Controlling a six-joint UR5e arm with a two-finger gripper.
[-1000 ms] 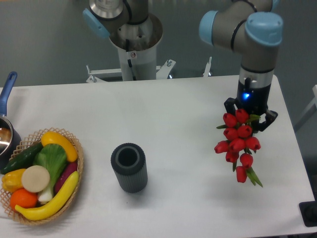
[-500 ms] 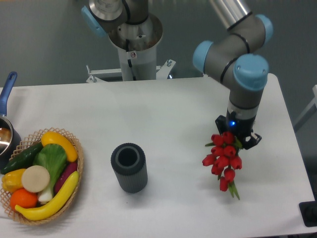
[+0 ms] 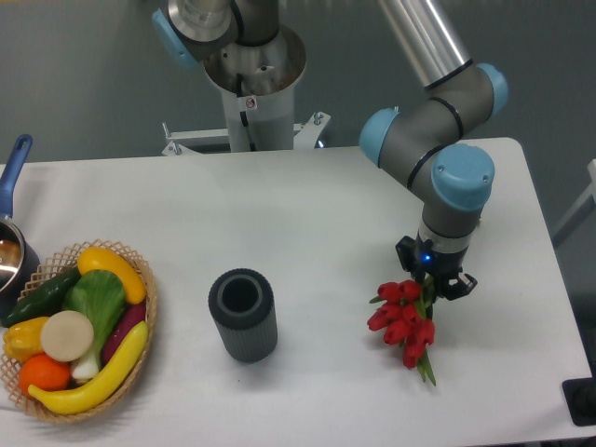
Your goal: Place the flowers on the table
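Observation:
The flowers [image 3: 400,321], red tulips with green stems, hang from my gripper [image 3: 432,278] low over the white table [image 3: 307,214], right of centre. The blooms point down and to the left, and a green stem tip reaches about the tabletop near the front. The gripper is shut on the upper part of the bunch. I cannot tell whether the flowers touch the table. The dark ribbed vase [image 3: 242,315] stands upright and empty to the left of the flowers.
A wicker basket [image 3: 140,321] with a banana, an orange, a cucumber and other produce sits at the front left. A pot with a blue handle [image 3: 13,168] is at the left edge. The arm's base [image 3: 253,74] stands behind the table.
My gripper has moved down and to the left with the flowers, from above the right side of the table to low over it. The vase and the basket have not moved.

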